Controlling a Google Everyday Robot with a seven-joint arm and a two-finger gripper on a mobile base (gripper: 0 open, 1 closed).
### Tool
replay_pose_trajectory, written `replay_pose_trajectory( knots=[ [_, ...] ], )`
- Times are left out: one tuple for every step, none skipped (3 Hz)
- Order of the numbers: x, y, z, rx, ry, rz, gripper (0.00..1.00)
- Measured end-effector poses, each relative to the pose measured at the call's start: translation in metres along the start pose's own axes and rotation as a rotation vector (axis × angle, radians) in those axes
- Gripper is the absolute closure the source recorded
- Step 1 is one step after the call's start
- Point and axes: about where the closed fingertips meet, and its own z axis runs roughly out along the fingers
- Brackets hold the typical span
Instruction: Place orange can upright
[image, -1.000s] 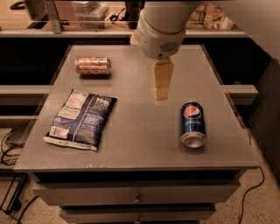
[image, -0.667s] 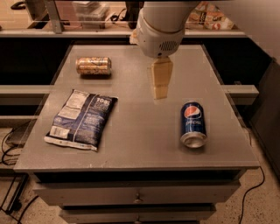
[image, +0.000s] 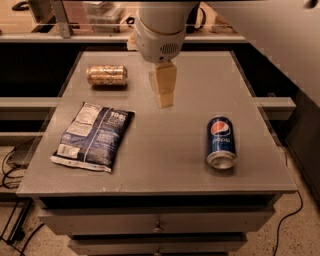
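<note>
The orange can (image: 106, 75) lies on its side at the back left of the grey table (image: 165, 165), its silver ends facing left and right. My gripper (image: 164, 95) hangs from the white arm over the back middle of the table, to the right of the can and clearly apart from it. It holds nothing that I can see.
A dark blue snack bag (image: 93, 135) lies flat at the front left. A blue Pepsi can (image: 221, 142) lies on its side at the front right. A shelf with clutter runs behind the table, and drawers sit below its front edge.
My gripper has moved left, towards the orange can. The cans and the bag have not moved.
</note>
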Motion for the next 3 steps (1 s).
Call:
replay_pose_trajectory(
  knots=[
    [-0.016, -0.035, 0.015, 0.001, -0.011, -0.073, 0.0],
    [-0.033, -0.067, 0.037, -0.004, 0.002, -0.127, 0.0],
    [-0.05, -0.096, 0.066, -0.01, 0.04, -0.162, 0.0]
  ],
)
